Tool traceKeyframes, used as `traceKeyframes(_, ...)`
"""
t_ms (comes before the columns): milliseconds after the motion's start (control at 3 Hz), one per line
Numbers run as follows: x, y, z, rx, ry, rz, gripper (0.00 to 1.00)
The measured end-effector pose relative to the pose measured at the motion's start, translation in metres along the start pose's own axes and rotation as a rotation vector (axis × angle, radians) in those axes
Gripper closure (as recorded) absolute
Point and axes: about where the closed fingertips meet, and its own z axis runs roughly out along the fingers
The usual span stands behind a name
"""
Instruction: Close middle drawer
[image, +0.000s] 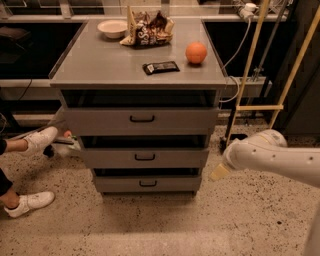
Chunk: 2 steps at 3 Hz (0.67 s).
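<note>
Judging by its front, flush with the other drawers, reads the middle drawer (145, 157) at frame centre as fully in, so already closed. Finds the gripper (220, 172) at centre right, just beside the drawer's right end, apparently off its front; cannot tell whether spread or closed. Leaves no inward push to do.

The middle drawer (145, 157) is just left of the gripper (220, 172); the orange (196, 52) sits higher and farther back (on the cabinet top (100, 62)).
</note>
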Motion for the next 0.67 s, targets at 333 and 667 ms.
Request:
traceKeyframes(333,0.0000,0.0006,-0.0335,0.041,-0.025,0.038,0.00)
traceKeyframes(667,0.0001,0.0006,-0.0336,0.041,-0.025,0.038,0.00)
